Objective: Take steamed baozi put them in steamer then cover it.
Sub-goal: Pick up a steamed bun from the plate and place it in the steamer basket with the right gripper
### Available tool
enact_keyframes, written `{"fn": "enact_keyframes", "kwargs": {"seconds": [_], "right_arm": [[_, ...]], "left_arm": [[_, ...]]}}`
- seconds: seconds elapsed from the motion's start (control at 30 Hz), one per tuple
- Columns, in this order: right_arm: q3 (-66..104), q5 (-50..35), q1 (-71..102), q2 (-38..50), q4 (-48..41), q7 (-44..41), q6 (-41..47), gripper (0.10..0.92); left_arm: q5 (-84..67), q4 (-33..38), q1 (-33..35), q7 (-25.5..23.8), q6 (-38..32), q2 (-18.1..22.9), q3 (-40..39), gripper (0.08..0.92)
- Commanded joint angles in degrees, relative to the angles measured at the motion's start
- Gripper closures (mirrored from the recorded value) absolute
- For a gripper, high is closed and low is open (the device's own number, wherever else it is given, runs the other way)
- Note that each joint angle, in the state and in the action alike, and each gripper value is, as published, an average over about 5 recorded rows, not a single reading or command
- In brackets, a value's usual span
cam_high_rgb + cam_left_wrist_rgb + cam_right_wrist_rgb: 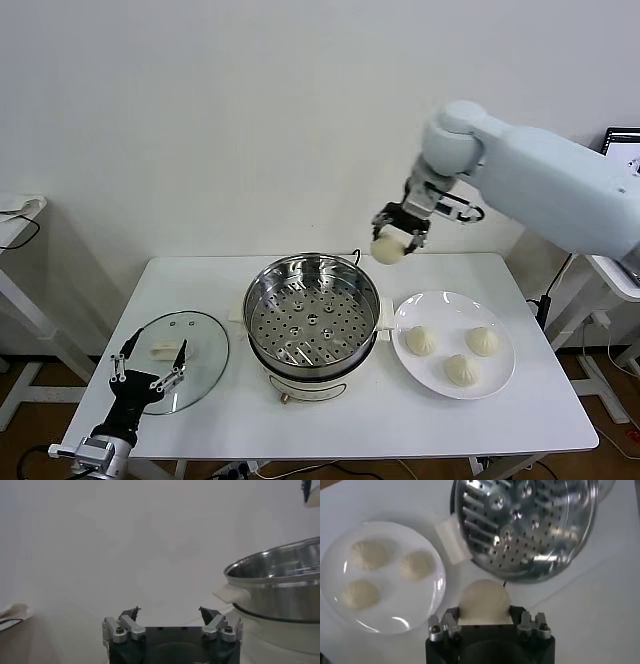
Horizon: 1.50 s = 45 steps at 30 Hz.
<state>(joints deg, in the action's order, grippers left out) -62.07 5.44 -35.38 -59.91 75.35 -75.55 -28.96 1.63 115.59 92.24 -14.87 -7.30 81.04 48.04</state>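
I see one baozi (386,249) clamped in the right gripper (399,232), fingers closed on it, held in the air above the counter's (400,430) far edge, just past the steamer's (312,310) rim on its plate side. From the right wrist view the bun (484,599) sits between the fingers with the perforated tray below and beyond it. Steamer stands mid-counter, uncovered, nothing on the tray. Three more baozi (421,340) (482,341) (461,371) lie on the white plate (455,305), just beside the steamer toward the counter's right edge. The cover (205,340) lies flat near the left edge, handle up, apart from the steamer. Left gripper (148,371) hangs over the cover's near rim by the front-left corner, fingers spread open, holding nothing.
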Motion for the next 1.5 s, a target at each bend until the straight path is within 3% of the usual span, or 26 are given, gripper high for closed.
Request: {"fn": "enact_keyframes", "kwargs": {"seconds": [0.03,0.97,1.5], "right_arm": [[-3.70,1.04,-0.52,-9.64,-0.97,0.83,-5.49,0.355],[5.49,16.99,14.95,-22.08,-25.17,3.40,-16.62,0.355],[5.23,16.67,16.24,-22.25,-25.43,7.34,-15.06,0.325]], "left_arm": [[-0.11,-0.11,-0.12,-0.05,0.20,-0.23,1.13,0.177],[-0.28,-0.99,-0.01,-0.40,-0.18,-0.47,2.44,0.177],[-0.27,-1.29,0.12,-0.38,-0.44,-0.21,2.63,0.177]]}}
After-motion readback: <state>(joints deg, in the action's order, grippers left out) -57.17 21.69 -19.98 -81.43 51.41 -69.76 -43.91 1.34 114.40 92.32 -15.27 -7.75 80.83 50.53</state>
